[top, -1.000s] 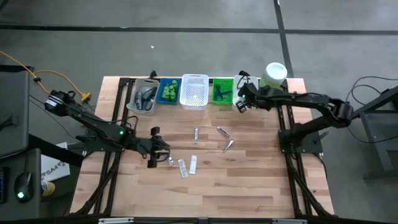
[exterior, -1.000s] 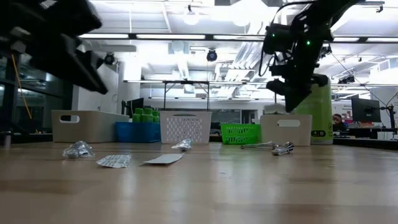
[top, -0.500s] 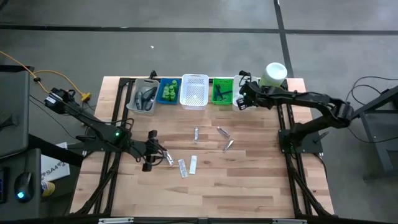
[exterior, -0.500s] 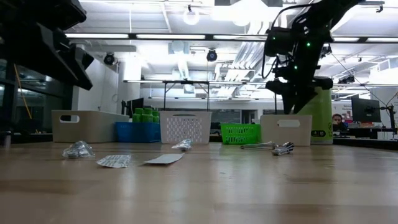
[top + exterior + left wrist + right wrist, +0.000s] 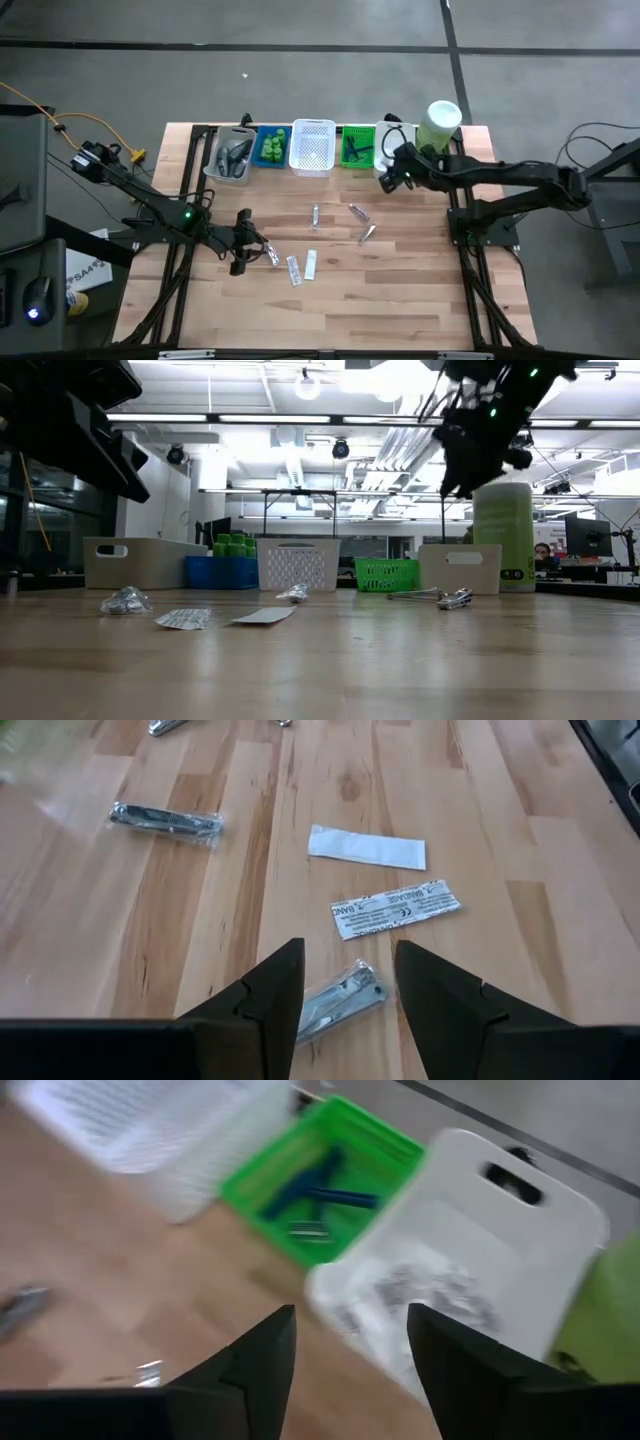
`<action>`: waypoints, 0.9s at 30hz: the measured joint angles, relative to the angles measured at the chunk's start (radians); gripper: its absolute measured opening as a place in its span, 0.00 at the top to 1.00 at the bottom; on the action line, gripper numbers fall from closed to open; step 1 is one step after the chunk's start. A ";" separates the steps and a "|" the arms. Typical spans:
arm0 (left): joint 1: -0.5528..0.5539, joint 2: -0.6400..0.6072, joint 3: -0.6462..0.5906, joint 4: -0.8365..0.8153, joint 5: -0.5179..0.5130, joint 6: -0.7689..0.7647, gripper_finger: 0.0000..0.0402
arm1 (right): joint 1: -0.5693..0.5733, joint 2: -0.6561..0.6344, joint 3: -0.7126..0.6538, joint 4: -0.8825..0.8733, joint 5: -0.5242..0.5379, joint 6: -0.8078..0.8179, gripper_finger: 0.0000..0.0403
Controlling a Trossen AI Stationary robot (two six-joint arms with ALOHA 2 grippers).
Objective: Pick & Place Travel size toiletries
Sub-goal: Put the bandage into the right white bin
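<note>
The travel size toiletries lie loose on the wooden table: a silvery wrapped packet [image 5: 340, 1000], a printed flat sachet [image 5: 395, 910], a plain white sachet [image 5: 366, 847] and a thin wrapped piece [image 5: 165, 818]. Two more small silvery pieces [image 5: 356, 211] lie toward the middle. My left gripper [image 5: 347, 952] hovers open well above the silvery packet [image 5: 272, 257], touching nothing. My right gripper [image 5: 350, 1315] is open and empty. It hangs high over the table [image 5: 388, 178], just in front of the white basket [image 5: 450, 1270] at the right end of the row.
A row of baskets stands along the far edge: clear grey [image 5: 230, 155], blue with green bottles [image 5: 270, 147], white mesh [image 5: 312, 147], and green [image 5: 320, 1180] holding dark razors. A pale-green canister [image 5: 440, 122] stands at the far right. Bare wood lies toward the near edge.
My right gripper has risen from just above the white basket. It is still close to the basket row.
</note>
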 joint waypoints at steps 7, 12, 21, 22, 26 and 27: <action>0.000 0.000 0.000 0.007 -0.006 -0.048 0.61 | 0.207 -0.041 0.000 0.037 -0.001 0.027 0.56; 0.000 0.000 0.000 0.009 -0.009 -0.070 0.61 | 0.350 -0.030 0.000 0.095 0.000 0.027 0.56; 0.000 0.000 0.000 0.009 -0.021 -0.093 0.61 | 0.551 -0.016 0.000 0.225 0.003 0.026 0.56; 0.000 0.000 0.000 0.009 -0.023 -0.093 0.61 | 0.568 -0.013 0.000 0.238 0.003 0.026 0.56; 0.000 0.000 0.000 0.009 -0.024 -0.093 0.61 | 0.647 0.010 0.000 0.300 -0.001 -0.018 0.56; 0.000 0.000 0.000 0.009 -0.024 -0.094 0.61 | 0.666 0.024 0.000 0.323 -0.001 -0.037 0.56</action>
